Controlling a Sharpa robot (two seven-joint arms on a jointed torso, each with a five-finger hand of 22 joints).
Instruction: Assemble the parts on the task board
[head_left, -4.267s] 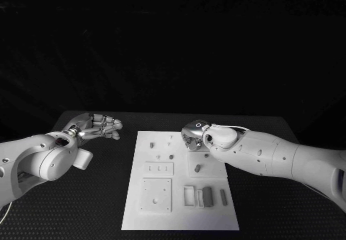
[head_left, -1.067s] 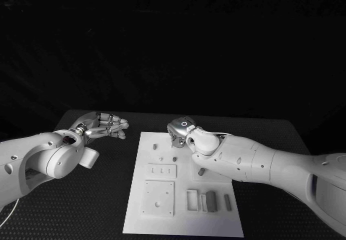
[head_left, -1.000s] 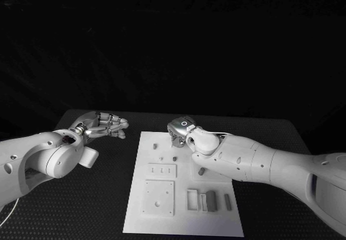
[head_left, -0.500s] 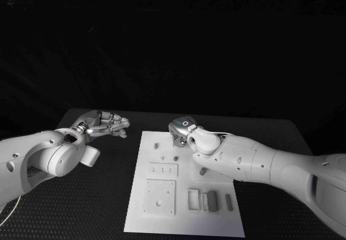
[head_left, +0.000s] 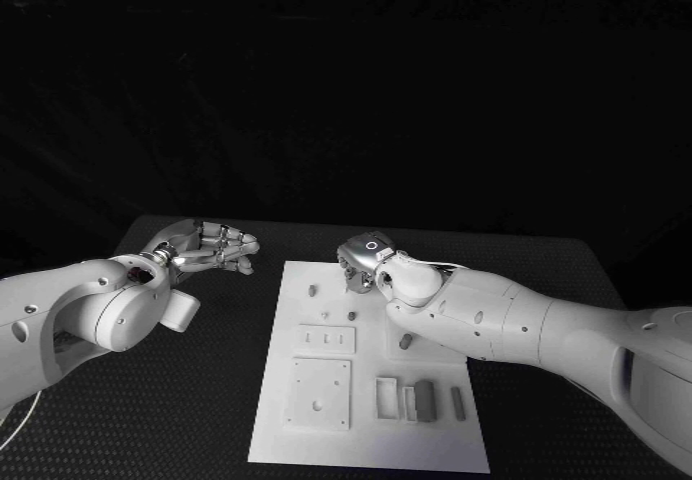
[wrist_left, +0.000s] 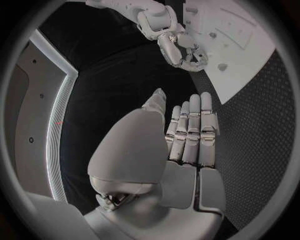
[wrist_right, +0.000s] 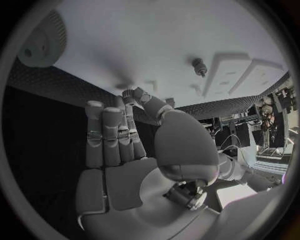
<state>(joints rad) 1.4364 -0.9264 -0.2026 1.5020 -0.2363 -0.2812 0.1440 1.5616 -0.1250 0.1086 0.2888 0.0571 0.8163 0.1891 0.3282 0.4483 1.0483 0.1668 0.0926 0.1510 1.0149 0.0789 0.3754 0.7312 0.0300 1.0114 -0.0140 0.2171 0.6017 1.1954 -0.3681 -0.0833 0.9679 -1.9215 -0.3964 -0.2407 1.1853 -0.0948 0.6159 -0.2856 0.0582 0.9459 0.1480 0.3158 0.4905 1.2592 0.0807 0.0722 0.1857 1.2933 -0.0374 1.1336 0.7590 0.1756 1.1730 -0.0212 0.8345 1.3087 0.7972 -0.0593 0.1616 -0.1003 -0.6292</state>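
Board (head_left: 368, 440), mid-surface: right robot hand (head_left: 361, 262) over its far edge, thumb and fingertips pinched on a small part. Left robot hand (head_left: 214, 247) beside board, fingers apart, empty.

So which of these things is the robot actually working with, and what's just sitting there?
Part of the job:
task board
small parts on it
right hand over its far end

Just there:
black table
left hand, off the board, holding nothing

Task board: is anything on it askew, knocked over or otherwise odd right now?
Nothing stands out. The task board lies flat and square on the black table, and the grey parts near its front edge lie side by side. The right robot hand is over the board's far end; the left robot hand is off to its side, holding nothing.
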